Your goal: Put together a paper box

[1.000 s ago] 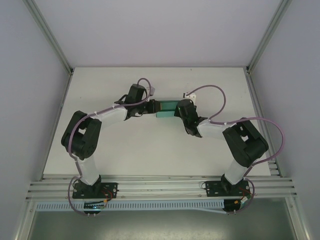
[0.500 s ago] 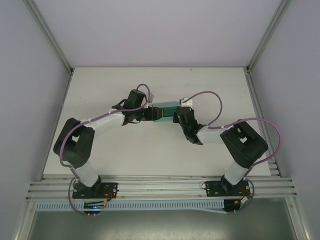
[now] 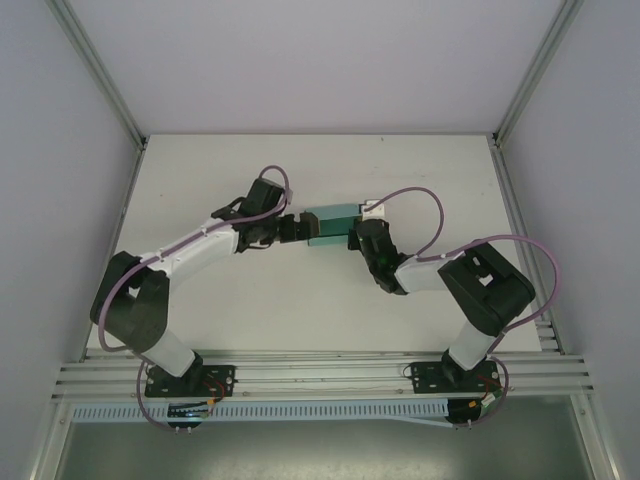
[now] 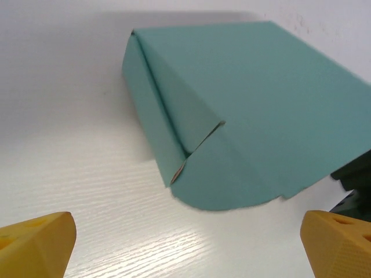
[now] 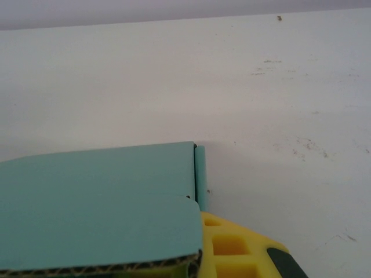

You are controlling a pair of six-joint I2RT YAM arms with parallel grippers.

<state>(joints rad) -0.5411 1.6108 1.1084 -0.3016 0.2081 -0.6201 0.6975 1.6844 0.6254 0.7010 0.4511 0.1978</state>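
The paper box (image 3: 333, 220) is a teal-green folded box lying on the white table (image 3: 300, 310) between the two grippers. My left gripper (image 3: 303, 228) is at its left end, open. In the left wrist view the box (image 4: 255, 110) lies just ahead with a rounded flap toward me. The yellow fingertips (image 4: 35, 246) stand wide apart with only bare table between them. My right gripper (image 3: 355, 236) is at the box's right end. In the right wrist view the box (image 5: 98, 197) covers the lower left. Its flap edge lies against one yellow finger (image 5: 232, 249), and the other finger is hidden behind the card.
Aluminium rails (image 3: 320, 375) run along the near table edge by the arm bases. Slanted frame posts (image 3: 100, 75) and grey walls close in the sides. Purple cables (image 3: 420, 200) loop over both arms. Bare table lies behind and in front of the box.
The left arm has stretched out, its elbow dropping down-left, and the left gripper has backed slightly left of the box. The right gripper and box shifted a little.
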